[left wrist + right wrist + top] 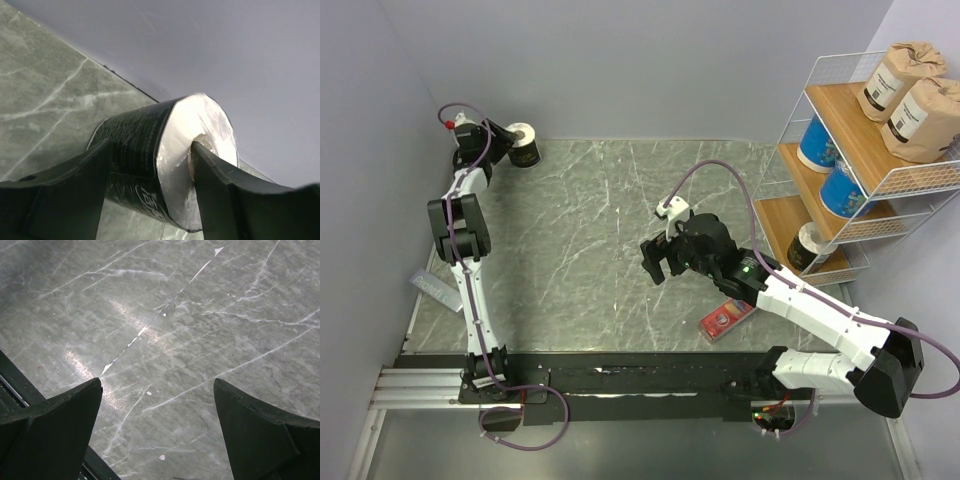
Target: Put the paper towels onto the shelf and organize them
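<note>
Lavender walls point(620, 60) enclose a grey (white-veined) marble tabletop point(580, 220).

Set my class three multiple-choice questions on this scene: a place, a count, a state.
1. Where is the loose black roll? A on the red box; B in the left gripper, at the far left corner of the table; C beside the arms' bases.
2. How many rolls are on the shelf? A three; B five; C six.
3. The right gripper is: A open and empty; B shut on a roll; C shut on the red box.
Answers: 1 B, its fingers flank the roll; 2 A, two blue rolls, one shelved black roll; 3 A, only bare table between its spread fingers.
</note>
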Tool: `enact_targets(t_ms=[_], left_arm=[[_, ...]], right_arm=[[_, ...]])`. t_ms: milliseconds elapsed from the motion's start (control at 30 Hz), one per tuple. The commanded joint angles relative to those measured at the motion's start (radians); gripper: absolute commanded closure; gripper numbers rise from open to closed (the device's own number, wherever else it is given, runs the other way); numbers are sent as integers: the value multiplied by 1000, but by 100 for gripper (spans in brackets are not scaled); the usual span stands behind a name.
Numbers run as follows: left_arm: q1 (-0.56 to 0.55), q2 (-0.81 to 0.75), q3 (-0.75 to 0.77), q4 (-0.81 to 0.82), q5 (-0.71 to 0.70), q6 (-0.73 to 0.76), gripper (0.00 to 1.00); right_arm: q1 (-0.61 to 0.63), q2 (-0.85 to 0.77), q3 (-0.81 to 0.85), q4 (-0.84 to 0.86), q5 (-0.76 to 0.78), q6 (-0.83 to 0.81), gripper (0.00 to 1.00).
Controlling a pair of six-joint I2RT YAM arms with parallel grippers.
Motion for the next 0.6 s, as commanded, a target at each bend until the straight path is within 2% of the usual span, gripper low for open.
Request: enact_targets(t_ms=[0,367,567], left_arm=[[-14,-111,-51,-31,66,21,38],[-93,-273,-196,-179,175,93,40],[-198,-455,-421,-191,183,133,39]], right_arm=[[6,0,24,41,8,-12,0],[6,-59,56,-42,51,-19,1],[6,-118,51,-89,96,3,0]])
